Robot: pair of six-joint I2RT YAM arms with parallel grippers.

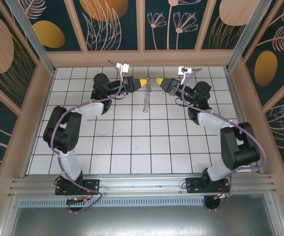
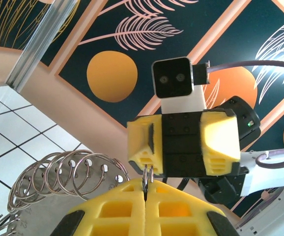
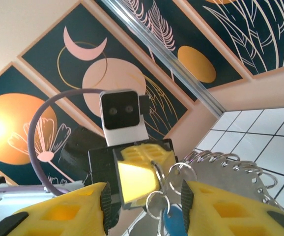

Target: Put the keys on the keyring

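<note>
near the far edge of the table [image 1: 132, 142], midway along it, the two grippers face each other across a small gap above the tiles.

left gripper [image 2: 146, 189]: fingers pressed together, pinching one small loop of the keyring [image 2: 63, 172]. the rest of its silvery rings bunch beside the fingers and dangle toward the table.

right gripper [image 3: 144, 196]: jaws apart. blue-headed key [image 3: 174, 222] sits low between them. cannot tell if either pad touches it, or if it is threaded on.

risks:
- key not fully on: it could slide off and drop once the right arm withdraws.
- left pinch is thin: a sideways tug could twist the loop out of the pads.
</note>
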